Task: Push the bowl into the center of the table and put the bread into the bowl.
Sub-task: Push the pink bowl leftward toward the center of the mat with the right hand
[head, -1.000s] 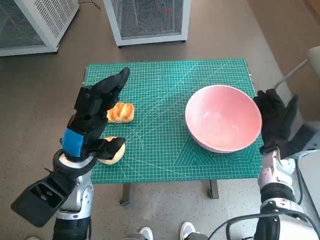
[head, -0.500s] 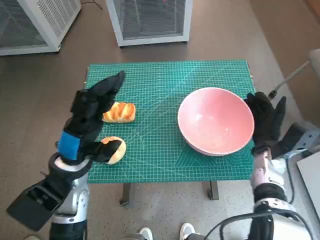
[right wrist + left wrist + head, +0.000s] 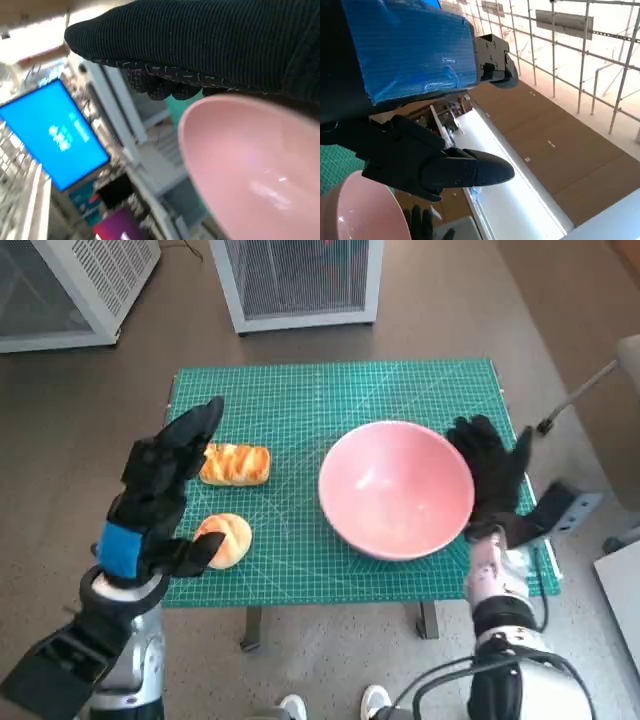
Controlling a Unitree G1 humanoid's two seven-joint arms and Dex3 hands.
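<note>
One bowl (image 3: 396, 489), two breads (image 3: 235, 464) (image 3: 224, 539)

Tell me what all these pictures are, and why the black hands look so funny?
They are robot hands. One camera on the robot's head looks down at a green mat on a small table. Two more cameras sit behind the hands, so those pictures look tilted and strange. The left robot hand has blue tape on its back and hangs open above the mat, holding nothing. The right robot hand, in a black glove, is flat against the side of a pink bowl. Two pieces of bread lie on the mat: a long bread roll and a round bun.
</note>
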